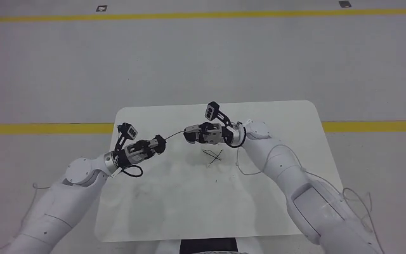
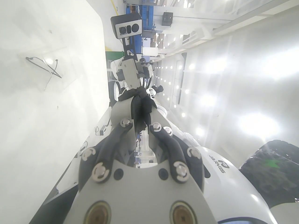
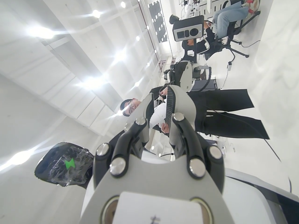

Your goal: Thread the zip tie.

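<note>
A thin black zip tie [image 1: 172, 135] spans the short gap between my two grippers above the middle of the white table [image 1: 279, 127]. My left gripper [image 1: 161, 143] is shut on its one end; in the left wrist view its black pads [image 2: 140, 99] press together, and the right arm's gripper sits just beyond them. My right gripper [image 1: 188, 134] is closing on the other end. In the right wrist view its fingertips [image 3: 161, 94] still stand apart. The two grippers face each other, almost tip to tip.
A few spare black zip ties [image 1: 214, 156] lie crossed on the table just below the right gripper, also seen in the left wrist view [image 2: 44, 65]. The table's near edge [image 1: 190, 236] lies below both arms.
</note>
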Robot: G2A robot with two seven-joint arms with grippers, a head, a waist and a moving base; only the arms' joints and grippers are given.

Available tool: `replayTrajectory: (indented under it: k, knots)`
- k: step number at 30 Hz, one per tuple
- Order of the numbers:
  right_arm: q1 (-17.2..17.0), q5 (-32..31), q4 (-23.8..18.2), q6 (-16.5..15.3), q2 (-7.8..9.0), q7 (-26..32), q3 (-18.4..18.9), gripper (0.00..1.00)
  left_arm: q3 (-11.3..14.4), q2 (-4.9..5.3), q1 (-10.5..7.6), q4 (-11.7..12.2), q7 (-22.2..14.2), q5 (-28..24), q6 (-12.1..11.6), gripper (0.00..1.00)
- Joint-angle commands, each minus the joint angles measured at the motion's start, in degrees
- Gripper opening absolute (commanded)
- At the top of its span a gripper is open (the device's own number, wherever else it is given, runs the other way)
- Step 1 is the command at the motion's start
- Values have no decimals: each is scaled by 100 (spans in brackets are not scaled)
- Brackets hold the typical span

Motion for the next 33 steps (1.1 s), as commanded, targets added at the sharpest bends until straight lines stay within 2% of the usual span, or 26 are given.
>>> replayTrajectory:
  k: [1,7,8,9,21,22,23,24,28,32,33]
  knots:
    - [14,-2,20,1,-11,0,-15,14,0,0,0,0,0,0,0,0]
    - [51,9,82,-9,-37,0,-46,9,0,0,0,0,0,0,0,0]
    - [55,9,93,-14,-39,0,-49,2,0,0,0,0,0,0,0,0]
    - [59,10,103,-20,-41,0,-52,0,0,0,0,0,0,0,0,0]
    - [135,-115,229,-232,-33,0,-41,0,0,0,0,0,0,0,0,0]
    - [140,-117,248,-258,-32,0,-26,0,0,-2,0,-3,35,8,4,31]
    - [147,-108,287,-270,-31,0,-3,0,5,-11,5,-33,152,23,35,69]
    - [154,-107,313,-270,-35,0,17,0,2,-17,6,-75,203,66,51,100]
    - [172,-123,388,-269,-47,-18,79,0,-64,-22,33,-78,293,171,66,100]
    - [176,-122,433,-261,-56,-31,149,0,-111,-37,38,-53,714,414,98,100]
    - [177,-130,439,-250,-58,-27,160,0,-111,-37,38,-53,714,414,98,100]
